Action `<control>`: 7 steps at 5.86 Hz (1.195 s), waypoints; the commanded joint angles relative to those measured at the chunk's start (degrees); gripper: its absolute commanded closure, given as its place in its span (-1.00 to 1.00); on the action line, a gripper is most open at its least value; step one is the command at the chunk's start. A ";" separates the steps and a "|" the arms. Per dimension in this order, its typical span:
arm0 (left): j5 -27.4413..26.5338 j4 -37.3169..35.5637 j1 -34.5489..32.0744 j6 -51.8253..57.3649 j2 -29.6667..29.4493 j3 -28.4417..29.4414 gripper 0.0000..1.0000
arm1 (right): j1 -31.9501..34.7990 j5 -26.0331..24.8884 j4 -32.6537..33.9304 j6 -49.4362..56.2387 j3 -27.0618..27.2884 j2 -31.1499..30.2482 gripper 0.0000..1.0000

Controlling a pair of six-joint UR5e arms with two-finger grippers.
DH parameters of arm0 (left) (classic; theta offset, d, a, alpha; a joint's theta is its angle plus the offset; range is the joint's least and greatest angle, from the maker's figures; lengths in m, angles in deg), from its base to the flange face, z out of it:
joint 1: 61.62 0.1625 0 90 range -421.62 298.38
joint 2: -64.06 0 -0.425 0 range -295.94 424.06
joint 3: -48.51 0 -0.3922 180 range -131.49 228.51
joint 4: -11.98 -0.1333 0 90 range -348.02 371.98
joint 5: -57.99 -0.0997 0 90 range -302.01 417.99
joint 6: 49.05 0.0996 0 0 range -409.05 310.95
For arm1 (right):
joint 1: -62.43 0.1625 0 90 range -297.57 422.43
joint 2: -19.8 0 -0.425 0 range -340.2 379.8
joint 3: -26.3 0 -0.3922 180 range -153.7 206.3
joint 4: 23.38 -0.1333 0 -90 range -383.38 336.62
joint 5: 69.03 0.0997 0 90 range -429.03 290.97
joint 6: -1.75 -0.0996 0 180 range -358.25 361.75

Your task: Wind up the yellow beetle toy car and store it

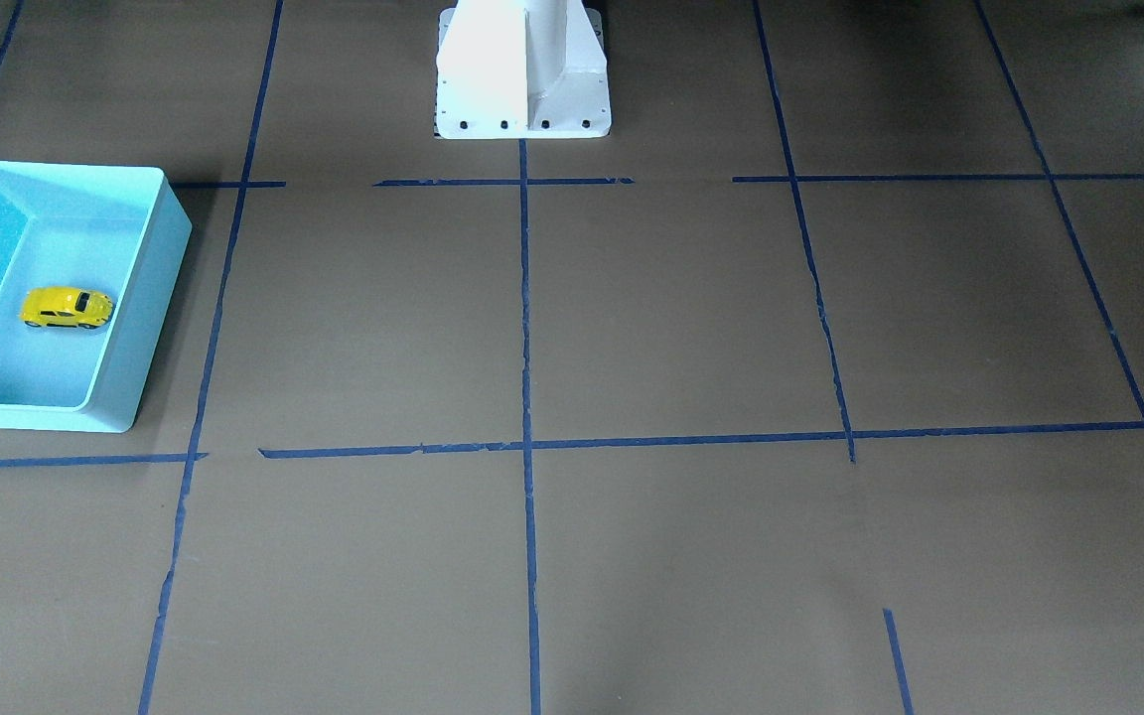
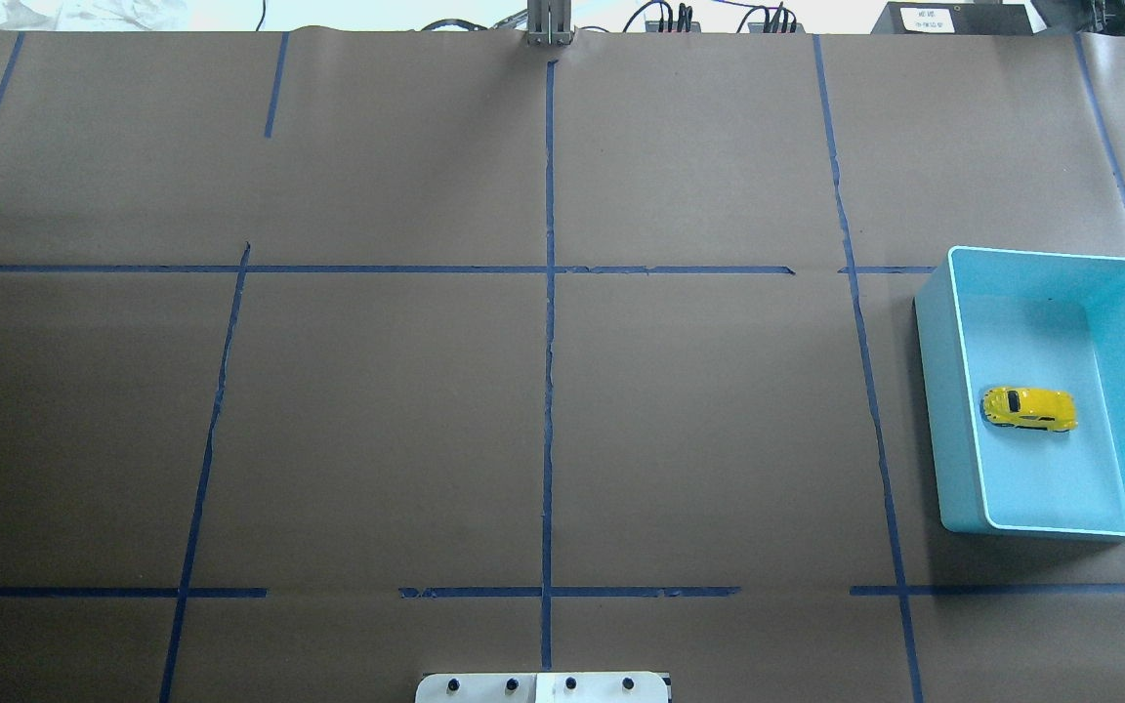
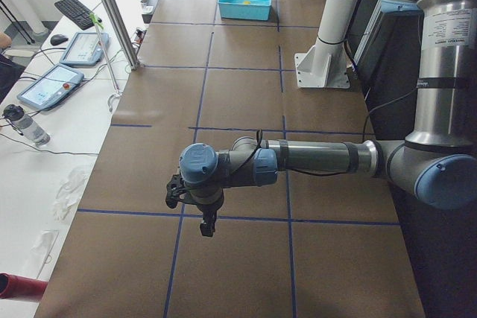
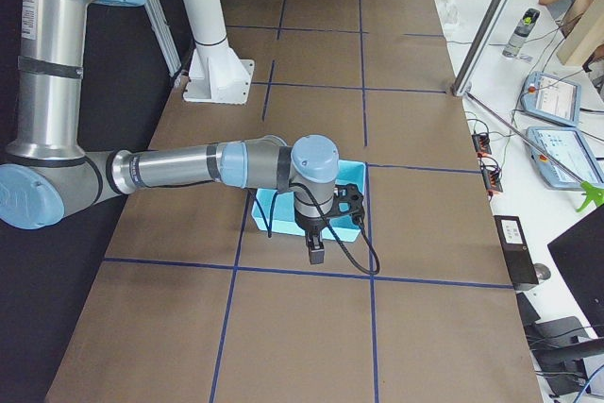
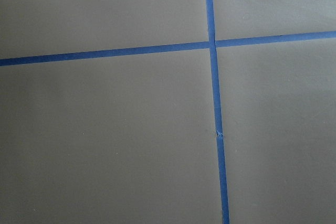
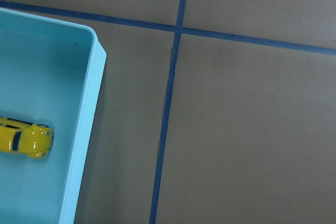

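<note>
the yellow beetle toy car (image 2: 1029, 408) sits upright inside the teal bin (image 2: 932, 410). bring your right gripper (image 4: 316, 253) straight down between the walls, pinching its sides. whether its fingers, or the left gripper's (image 3: 207, 226), are spread can't be told.

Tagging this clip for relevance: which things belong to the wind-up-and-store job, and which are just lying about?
Job: yellow beetle toy car, sitting inside the light blue bin.
Lying about: keyboard, water bottle, touchscreen pendant.
</note>
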 commanded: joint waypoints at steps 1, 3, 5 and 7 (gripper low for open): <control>-0.03 -0.05 0.00 0.00 0.01 -0.03 -1.00 | 0.35 0.36 0.30 -10.05 -2.23 -0.04 -1.00; -0.03 0.04 0.00 0.00 -0.16 -0.03 -1.00 | 0.35 0.97 -0.05 -9.72 -3.91 -0.22 -1.00; -0.03 -0.05 0.00 0.00 -0.17 0.05 -1.00 | 0.35 1.15 -0.58 -7.61 -3.92 -0.13 -1.00; -0.03 -0.05 0.00 0.00 -0.25 -0.03 -1.00 | 0.35 1.15 -0.49 -7.87 -6.01 0.13 -1.00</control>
